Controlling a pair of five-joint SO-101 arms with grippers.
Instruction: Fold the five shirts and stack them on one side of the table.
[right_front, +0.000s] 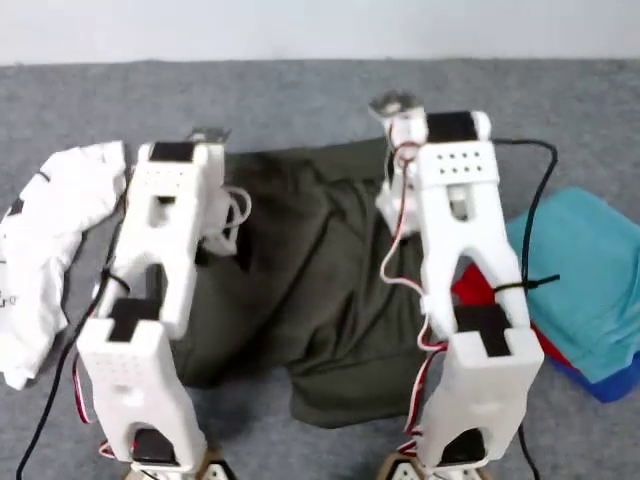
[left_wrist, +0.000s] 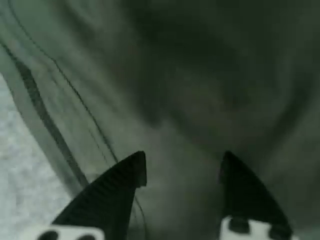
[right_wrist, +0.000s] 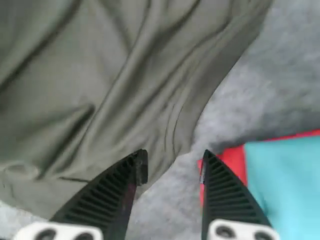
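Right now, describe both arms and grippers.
The left arm and right arm are blocky white with black motors. Red-and-white wires and a black cable line the right one. The left gripper and right gripper have pointed, ribbed black fingers.

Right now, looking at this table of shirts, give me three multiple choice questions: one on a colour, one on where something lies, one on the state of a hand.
1. Which shirt tops the stack?
A. a red one
B. a teal one
C. a black one

2. Where is the white shirt?
A. on the stack
B. hanging off the far edge
C. crumpled on the table, across the green shirt from the stack

3. The right hand is:
A. open, holding nothing
B. shut on the green shirt
C. shut on the white shirt

Answers:
1 B: the teal shirt lies over the red shirt and the blue shirt.
2 C: the high view shows it bunched up at the opposite end.
3 A: its fingers stand apart above the green shirt's edge.
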